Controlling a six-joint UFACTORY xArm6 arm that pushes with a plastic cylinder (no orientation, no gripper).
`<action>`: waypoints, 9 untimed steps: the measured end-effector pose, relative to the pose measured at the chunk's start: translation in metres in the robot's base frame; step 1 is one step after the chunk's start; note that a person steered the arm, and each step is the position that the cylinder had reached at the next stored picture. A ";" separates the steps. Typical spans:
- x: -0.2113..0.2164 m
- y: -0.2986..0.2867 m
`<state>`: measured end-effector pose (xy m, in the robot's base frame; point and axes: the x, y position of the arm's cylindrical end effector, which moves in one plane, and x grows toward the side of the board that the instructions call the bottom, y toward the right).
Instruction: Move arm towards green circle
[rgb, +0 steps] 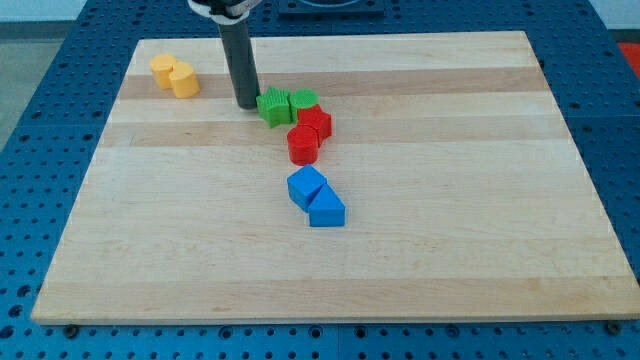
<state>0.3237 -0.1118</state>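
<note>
The green circle (304, 99) sits near the board's top centre, partly behind a red block. A green star-shaped block (273, 105) touches its left side. My tip (247, 104) is on the board just left of the green star, touching or nearly touching it, so the star lies between my tip and the green circle. A red star-shaped block (316, 124) sits just below the green circle, and a red cylinder (303, 145) below that.
Two yellow blocks (174, 77) stand together at the view's top left. A blue cube (306, 186) and a blue triangular block (326, 210) lie together below the red ones. The wooden board (480, 200) rests on a blue perforated table.
</note>
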 end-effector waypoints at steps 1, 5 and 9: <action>-0.041 0.009; -0.040 0.102; -0.013 0.104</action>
